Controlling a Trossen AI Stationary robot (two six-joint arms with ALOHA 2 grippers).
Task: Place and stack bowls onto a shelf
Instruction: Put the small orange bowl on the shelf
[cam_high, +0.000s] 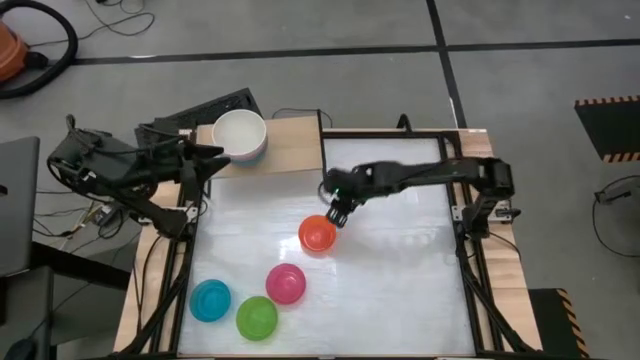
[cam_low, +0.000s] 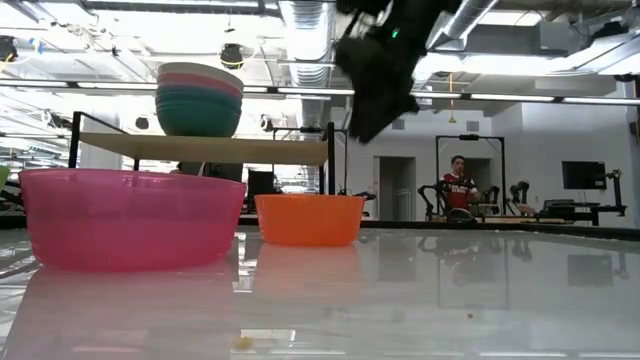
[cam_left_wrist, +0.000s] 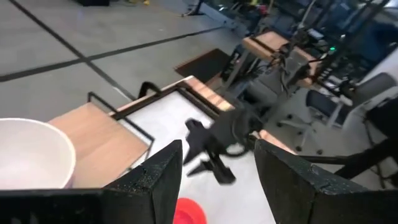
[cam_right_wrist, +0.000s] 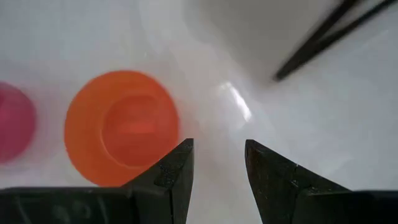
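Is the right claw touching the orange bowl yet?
Apart. In the right wrist view the open right gripper has bare table between its fingers, with the orange bowl off to one side.

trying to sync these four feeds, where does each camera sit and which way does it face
High view: overhead, looking straight down on the white table, both arms and the shelf.
Low view: table height, looking level past the magenta bowl and orange-red bowl into the room; one dark arm hangs in from above.
Left wrist view: near the shelf, facing the right arm; own fingers show.
Right wrist view: looks down at the table; own right tool open.
Shared: all four show the orange-red bowl.
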